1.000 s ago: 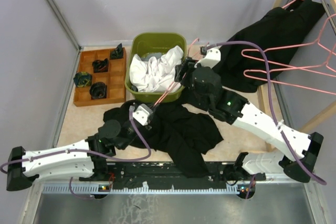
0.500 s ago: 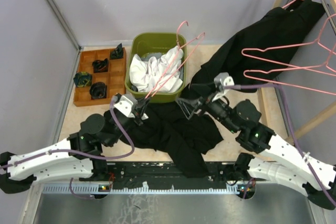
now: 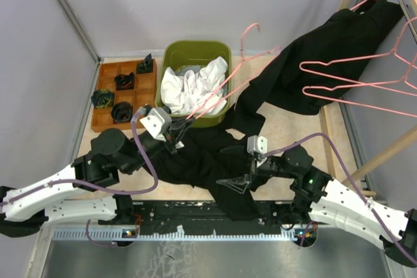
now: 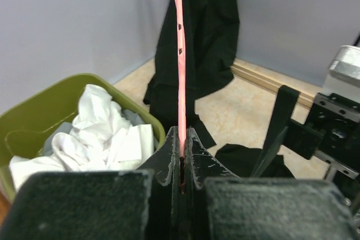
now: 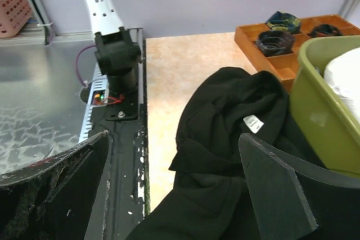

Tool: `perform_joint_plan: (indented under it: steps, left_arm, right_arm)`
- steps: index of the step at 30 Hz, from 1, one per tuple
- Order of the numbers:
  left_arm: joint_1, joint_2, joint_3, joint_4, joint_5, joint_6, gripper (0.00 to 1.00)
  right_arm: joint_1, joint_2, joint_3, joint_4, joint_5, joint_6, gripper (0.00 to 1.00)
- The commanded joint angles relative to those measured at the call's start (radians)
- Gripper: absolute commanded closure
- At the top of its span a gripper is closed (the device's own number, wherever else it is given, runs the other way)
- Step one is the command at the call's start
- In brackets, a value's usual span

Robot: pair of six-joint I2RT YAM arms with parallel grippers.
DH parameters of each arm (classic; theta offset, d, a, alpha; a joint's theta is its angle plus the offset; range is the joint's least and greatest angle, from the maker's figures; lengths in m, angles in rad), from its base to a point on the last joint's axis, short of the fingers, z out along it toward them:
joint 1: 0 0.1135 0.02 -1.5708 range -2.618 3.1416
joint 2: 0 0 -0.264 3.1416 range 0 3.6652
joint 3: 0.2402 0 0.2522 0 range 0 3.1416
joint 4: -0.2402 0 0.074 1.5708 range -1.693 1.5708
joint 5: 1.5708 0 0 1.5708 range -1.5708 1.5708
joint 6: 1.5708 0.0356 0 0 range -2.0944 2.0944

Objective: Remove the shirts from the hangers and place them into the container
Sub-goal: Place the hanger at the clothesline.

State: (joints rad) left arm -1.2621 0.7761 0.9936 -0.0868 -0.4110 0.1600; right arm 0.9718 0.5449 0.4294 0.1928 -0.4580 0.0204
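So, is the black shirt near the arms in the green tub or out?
Out. The black shirt lies crumpled on the table before the tub, which holds white cloth.

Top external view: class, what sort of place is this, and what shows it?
Probably a robot lab test cell, not a home: two robot arms bolted at a table edge, plain grey walls around, and staged laundry, a green tub and pink hangers.

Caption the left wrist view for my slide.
Left gripper pinches a thin pink wire hanger; crumpled white cloth shirt in olive-green plastic tub.
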Motion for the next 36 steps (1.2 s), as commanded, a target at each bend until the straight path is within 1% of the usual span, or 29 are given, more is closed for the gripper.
perform_joint_plan:
  steps: [1,5,11,14,16,17,20,22,25,28,31,36]
  left_arm:
    - [0.006,0.052,0.108,-0.056,0.133,-0.016,1.00]
    - [0.008,0.063,0.137,-0.074,0.160,-0.038,1.00]
    - [0.012,0.080,0.133,-0.040,0.156,-0.027,1.00]
    - [0.027,0.119,0.140,-0.015,0.202,-0.017,1.00]
    - [0.065,0.158,0.162,-0.016,0.240,-0.028,1.00]
    - [0.109,0.181,0.181,-0.032,0.272,-0.037,1.00]
    - [0.271,0.237,0.203,-0.016,0.473,-0.105,1.00]
    - [0.337,0.265,0.204,0.019,0.538,-0.117,1.00]
    - [0.393,0.334,0.233,0.056,0.628,-0.103,1.00]
    - [0.458,0.414,0.282,0.096,0.790,-0.122,1.00]
    - [0.491,0.477,0.327,0.133,0.916,-0.130,1.00]
    - [0.542,0.578,0.414,0.166,1.018,-0.139,1.00]
  right_arm:
    - [-0.002,0.000,0.008,0.122,-0.105,-0.021,0.01]
    - [-0.001,0.014,0.018,0.097,-0.097,-0.022,0.01]
    - [-0.001,0.015,0.030,0.077,-0.103,-0.005,0.01]
    - [-0.002,0.015,0.036,0.071,-0.106,-0.005,0.01]
    - [-0.002,0.018,0.038,0.069,-0.107,-0.007,0.01]
    - [-0.002,0.017,0.039,0.068,-0.107,-0.007,0.01]
    - [-0.002,0.016,0.044,0.057,-0.111,-0.007,0.01]
    - [-0.002,0.015,0.049,0.046,-0.111,-0.005,0.01]
    - [-0.002,0.013,0.052,0.032,-0.110,-0.007,0.01]
    - [-0.002,0.009,0.048,0.027,-0.110,-0.011,0.01]
    - [-0.002,0.006,0.052,0.014,-0.108,-0.016,0.01]
    - [-0.002,-0.010,0.053,-0.006,-0.110,-0.022,0.01]
